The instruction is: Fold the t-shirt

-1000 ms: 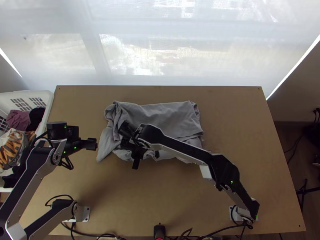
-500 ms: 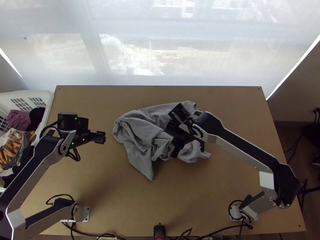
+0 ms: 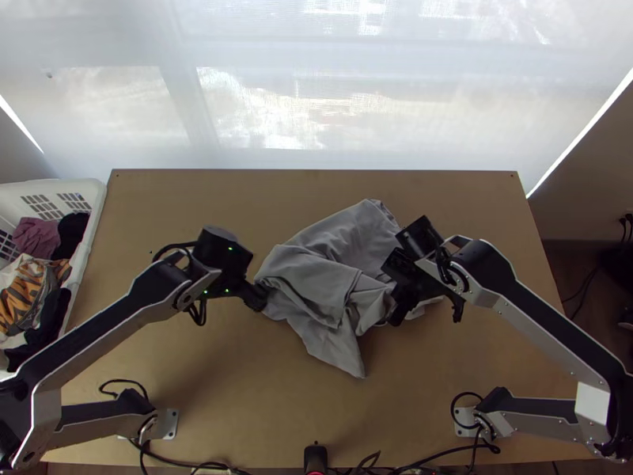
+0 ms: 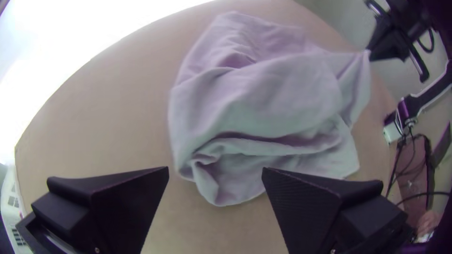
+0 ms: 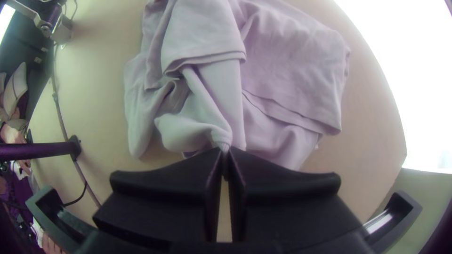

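1. Right end effector (image 5: 225,153): fingers closed together on a pinch of grey t-shirt (image 3: 324,277), at the shirt's 4 o'clock (12 = far edge of the surface (image 3: 475,222)). A moment ago it was across at the shirt's 8 o'clock side; it has swung back toward 3, towing cloth along.
2. Left end effector (image 4: 215,173): spread wide, holding nothing. Has come in from the 9 o'clock side, now right by the shirt's 9 o'clock edge. Contact: can't tell.
3. T-shirt: mid-surface, bunched, with layers doubled over. Its 9 o'clock side has shifted inward; the far corner at 1 o'clock looks about where it was. A pointed corner (image 3: 352,362) now sticks out at 6 o'clock. Cloth runs taut up to the closed grip, so that bit is probably lifted.
4. Meaning: outline less tidy than before the drag, no clean fold visible. My read is early stage, still sorting out the cloth, maybe hunting for an edge or sleeve.
5. Next: left probably wants a hold on the 9 o'clock edge, then both pull apart to flatten. Risk: grabbing several layers, or the pinch slipping.
6. Farther out: white basket (image 3: 96,194) of clothes at 10 o'clock, well apart.
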You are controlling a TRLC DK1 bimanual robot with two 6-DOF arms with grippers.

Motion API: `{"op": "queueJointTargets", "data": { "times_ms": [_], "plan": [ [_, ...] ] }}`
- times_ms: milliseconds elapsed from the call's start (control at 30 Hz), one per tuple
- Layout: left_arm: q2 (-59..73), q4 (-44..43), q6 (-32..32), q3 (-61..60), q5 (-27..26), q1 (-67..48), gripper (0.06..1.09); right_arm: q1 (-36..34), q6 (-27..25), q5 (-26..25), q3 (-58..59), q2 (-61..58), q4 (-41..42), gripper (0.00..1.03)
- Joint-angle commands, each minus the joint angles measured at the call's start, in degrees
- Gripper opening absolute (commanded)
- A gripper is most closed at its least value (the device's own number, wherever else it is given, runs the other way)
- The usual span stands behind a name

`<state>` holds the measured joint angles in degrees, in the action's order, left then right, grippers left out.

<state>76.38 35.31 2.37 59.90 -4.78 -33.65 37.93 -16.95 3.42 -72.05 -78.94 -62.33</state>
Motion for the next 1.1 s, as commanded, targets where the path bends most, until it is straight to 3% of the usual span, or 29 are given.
{"op": "queueJointTargets", "data": {
  "times_ms": [0, 367, 933, 967, 1067],
  "plan": [
    [7.03, -0.24, 5.01, 3.65, -0.06, -14.16, 1.02, -2.42, 0.25, -0.61, 2.35, 0.71, -0.43, 0.03],
    [18.63, -2.26, 9.58, 12.35, -7.27, -17.68, 1.02, -3.57, -0.01, -1.84, -0.81, -4.3, -0.6, 0.03],
    [28.3, -3.85, 8.79, 16.3, -9.29, -21.9, 1.02, -4.71, -0.1, -2.72, -2.3, -6.32, -1.13, 0.03],
    [28.91, -3.93, 8.44, 16.74, -9.29, -21.9, 1.0, -4.71, -0.1, -2.72, -2.3, -6.23, -1.31, 0.03],
    [30.32, -5.51, 7.74, 17.62, -9.2, -21.55, 0.75, -4.97, -0.19, -2.72, -2.3, -5.61, -1.75, 0.03]
  ]
}}
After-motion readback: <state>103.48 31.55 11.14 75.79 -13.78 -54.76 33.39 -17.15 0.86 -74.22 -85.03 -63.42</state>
